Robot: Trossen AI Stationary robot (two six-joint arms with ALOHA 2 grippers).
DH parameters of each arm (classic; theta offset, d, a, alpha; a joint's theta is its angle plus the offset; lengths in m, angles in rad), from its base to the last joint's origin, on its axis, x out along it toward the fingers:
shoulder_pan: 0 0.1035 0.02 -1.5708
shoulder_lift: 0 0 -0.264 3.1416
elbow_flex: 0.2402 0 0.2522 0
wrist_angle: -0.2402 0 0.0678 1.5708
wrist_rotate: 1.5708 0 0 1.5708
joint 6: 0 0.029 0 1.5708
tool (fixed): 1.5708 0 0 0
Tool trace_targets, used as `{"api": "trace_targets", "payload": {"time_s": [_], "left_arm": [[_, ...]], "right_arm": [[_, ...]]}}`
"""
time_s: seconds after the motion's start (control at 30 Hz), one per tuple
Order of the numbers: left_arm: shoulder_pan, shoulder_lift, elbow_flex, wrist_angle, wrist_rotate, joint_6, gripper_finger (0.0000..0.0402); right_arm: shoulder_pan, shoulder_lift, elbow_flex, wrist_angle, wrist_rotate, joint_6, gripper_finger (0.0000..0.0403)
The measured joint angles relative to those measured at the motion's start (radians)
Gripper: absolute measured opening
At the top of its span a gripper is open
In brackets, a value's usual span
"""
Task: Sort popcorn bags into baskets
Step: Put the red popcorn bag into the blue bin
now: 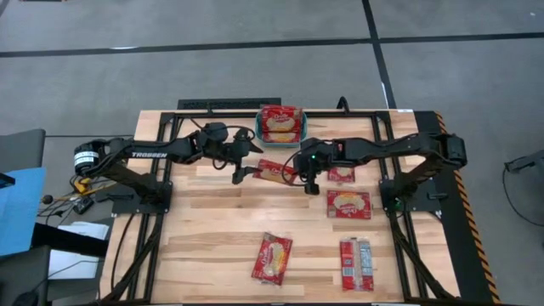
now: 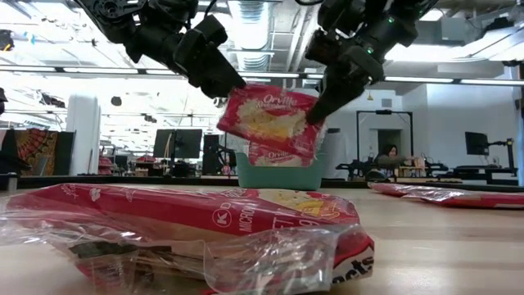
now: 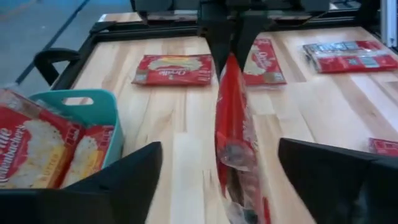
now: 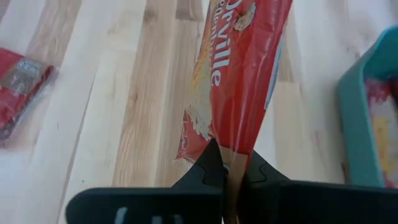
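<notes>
Dangling from the pinched right hand (image 4: 229, 163), a popcorn bag (image 4: 239, 68), left hand (image 3: 221, 171) agape.

Bright, even overhead light (ceiling strips glare in the low view); nearest packet (image 2: 188, 238) blurs.

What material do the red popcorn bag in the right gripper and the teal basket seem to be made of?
Popcorn bag: thin glossy plastic film, it seems; it crinkles and shines where the right gripper pinches it. Basket: apparently moulded matte plastic, with smooth rounded rim and a cut handle slot.
</notes>
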Motion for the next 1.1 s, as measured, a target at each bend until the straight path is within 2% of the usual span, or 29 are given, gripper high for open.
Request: {"api": "trace_targets", "payload": {"time_s": [0.13, 0.3, 0.37, 0.53, 0.7, 0.8, 0.9, 1.1], "left_arm": [[0.000, 0.010, -0.001, 0.009, -0.030, -0.002, 0.0213], [0.006, 0.009, 0.003, 0.036, -0.026, 0.032, 0.0052], [0.015, 0.009, 0.018, 0.030, -0.027, 0.075, 0.0017], [0.051, 0.010, 0.030, 0.123, -0.130, 0.093, 0.0006], [0.120, 0.050, 0.029, 0.290, -0.135, 0.048, 0.0004], [0.168, 0.119, 0.031, 0.394, -0.097, 0.030, 0.0003], [0.212, 0.202, 0.036, 0.487, -0.041, 0.029, 0.0002], [0.292, 0.362, 0.083, 0.571, -0.004, -0.002, 0.0002]], "right_arm": [[0.000, 0.000, 0.040, -0.014, -0.003, -0.021, 0.0013], [-0.003, 0.000, 0.067, -0.032, 0.004, -0.046, 0.0013], [-0.013, 0.000, 0.073, -0.033, 0.028, -0.044, 0.0028], [-0.032, -0.001, 0.086, -0.001, 0.194, 0.029, 0.0113], [-0.034, -0.040, 0.085, -0.015, 0.418, 0.108, 0.0202], [-0.035, -0.074, 0.084, -0.018, 0.486, 0.125, 0.0241], [-0.037, -0.101, 0.084, -0.021, 0.505, 0.144, 0.0260], [-0.049, -0.133, 0.083, -0.048, 0.509, 0.169, 0.0264]]}}
